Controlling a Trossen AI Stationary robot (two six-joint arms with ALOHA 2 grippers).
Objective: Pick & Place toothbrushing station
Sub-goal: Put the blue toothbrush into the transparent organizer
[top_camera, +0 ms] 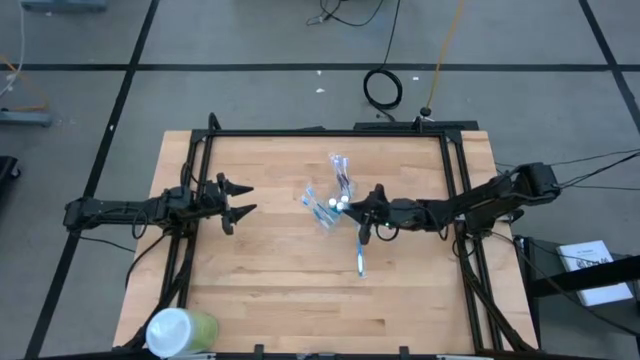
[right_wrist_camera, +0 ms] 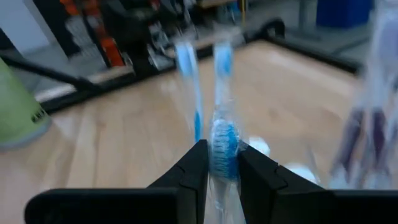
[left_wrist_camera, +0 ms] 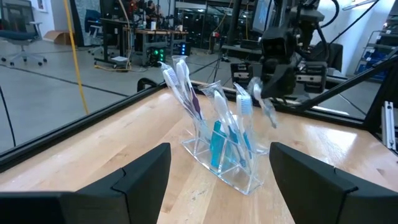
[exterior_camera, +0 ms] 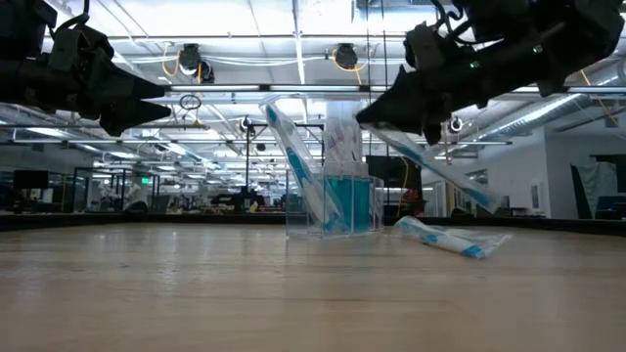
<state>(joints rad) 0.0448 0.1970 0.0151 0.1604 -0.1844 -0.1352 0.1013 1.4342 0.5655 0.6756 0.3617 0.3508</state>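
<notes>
A small clear plastic cup (top_camera: 322,212) stands mid-table with several blue-and-white toothbrushes upright in it; it also shows in the low view (exterior_camera: 333,207) and the left wrist view (left_wrist_camera: 224,165). Small white caps (top_camera: 337,204) show at its right side. My right gripper (top_camera: 366,226) is to the cup's right, shut on one toothbrush (top_camera: 361,258). My left gripper (top_camera: 240,200) hovers open and empty to the cup's left, pointing at it. A small white-and-teal packet or tube (exterior_camera: 450,238) lies on the table right of the cup. My right gripper pinches the toothbrush between its two fingers at the blue-and-white head. The brush lies across the fingers. Its free end (exterior_camera: 484,203) slants down to the right, under the gripper, and hangs clear of the table.
A larger green cup with a white lid (top_camera: 180,331) stands at the table's near left corner. Black frame rails (top_camera: 330,133) run along the far, left and right sides of the wooden top. Bare wood (top_camera: 290,290) lies between the clear cup and the near edge.
</notes>
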